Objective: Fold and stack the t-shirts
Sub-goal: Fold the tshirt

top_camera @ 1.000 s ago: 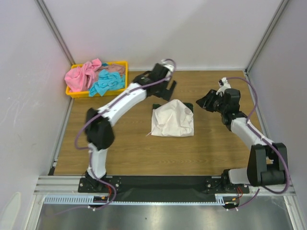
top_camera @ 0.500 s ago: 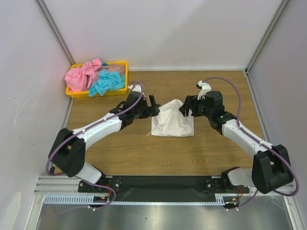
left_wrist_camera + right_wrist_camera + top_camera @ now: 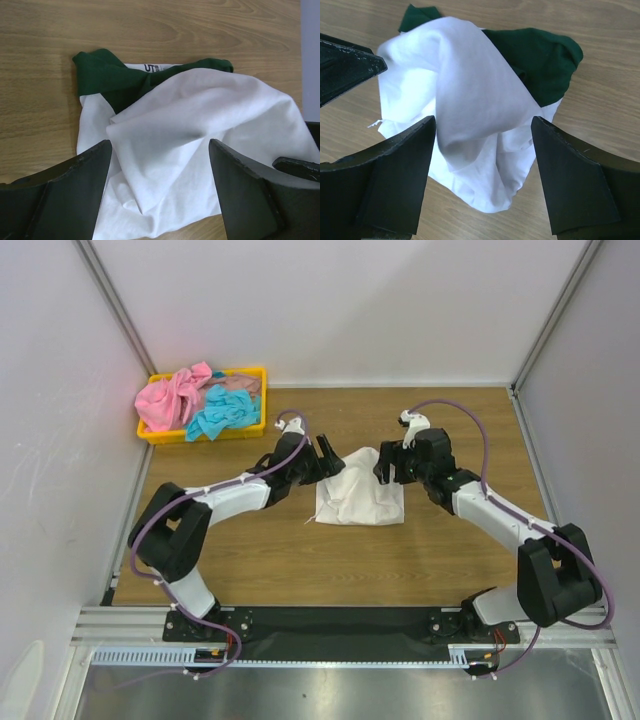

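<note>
A crumpled white t-shirt point(image 3: 355, 502) with dark green sleeves point(image 3: 100, 70) lies bunched on the wooden table, mid-way between the arms. My left gripper point(image 3: 325, 458) stands open at its left edge; in the left wrist view my left gripper point(image 3: 160, 147) has white cloth point(image 3: 200, 115) between its spread fingers, unclamped. My right gripper point(image 3: 388, 465) is open at the shirt's right edge; in the right wrist view my right gripper point(image 3: 483, 122) straddles a raised white fold point(image 3: 465, 80). A pink t-shirt point(image 3: 170, 400) and a turquoise t-shirt point(image 3: 222, 415) lie heaped in the tray.
The yellow plastic tray point(image 3: 240, 432) stands at the back left corner against the wall. White walls with metal posts close the table on the left, back and right. Bare wood point(image 3: 250, 560) shows in front of the white shirt.
Both arms have come in on the white shirt: the left swung down from close by, the right moved left. The shirt has hardly shifted.
</note>
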Available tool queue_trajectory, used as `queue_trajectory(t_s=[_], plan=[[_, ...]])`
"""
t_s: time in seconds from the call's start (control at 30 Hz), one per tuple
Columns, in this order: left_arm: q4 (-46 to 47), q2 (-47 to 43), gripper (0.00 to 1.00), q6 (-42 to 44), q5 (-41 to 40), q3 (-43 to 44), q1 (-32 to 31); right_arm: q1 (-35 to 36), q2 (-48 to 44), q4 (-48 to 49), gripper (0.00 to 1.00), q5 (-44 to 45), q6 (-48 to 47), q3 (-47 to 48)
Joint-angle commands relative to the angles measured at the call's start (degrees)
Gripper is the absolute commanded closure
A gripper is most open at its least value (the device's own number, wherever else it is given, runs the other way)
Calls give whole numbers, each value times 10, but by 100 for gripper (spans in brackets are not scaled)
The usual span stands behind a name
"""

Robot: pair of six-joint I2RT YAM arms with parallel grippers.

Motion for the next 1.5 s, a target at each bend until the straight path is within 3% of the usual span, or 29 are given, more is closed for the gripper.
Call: queue_trajectory(t_s=[0.0, 0.23, 0.37, 0.47, 0.5, 0.57, 0.6, 0.67, 0.7, 0.73, 1.03, 1.47], plan=[[34, 11, 16, -20, 8, 17, 6, 3, 14, 11, 19, 20, -14, 30], [27, 30, 16, -25, -15, 22, 8, 3, 50, 30, 25, 17, -23, 50], [37, 54, 20, -33, 1, 33, 8, 3, 62, 39, 36, 12, -24, 59], [51, 66, 29, -33, 1, 40, 10, 3, 65, 47, 48, 18, -27, 59], [58, 67, 36, -33, 1, 41, 10, 3, 66, 48, 51, 19, -29, 59], [79, 71, 48, -32, 1, 42, 11, 4, 66, 51, 65, 22, -30, 60], [83, 72, 62, -32, 1, 43, 11, 3, 66, 51, 71, 24, -28, 61], [85, 67, 77, -25, -10, 47, 12, 4, 65, 48, 79, 25, -28, 66], [84, 61, 97, -21, -20, 46, 12, 3, 64, 44, 81, 25, -28, 67], [85, 46, 100, -16, -37, 42, 12, 3, 60, 45, 86, 23, -29, 67], [97, -68, 100, 111, -97, -27, 12, 1, 32, 59, 96, -17, -9, 47], [56, -207, 100, 162, -159, -105, -57, 1, -76, 40, 98, -49, 50, -24]])
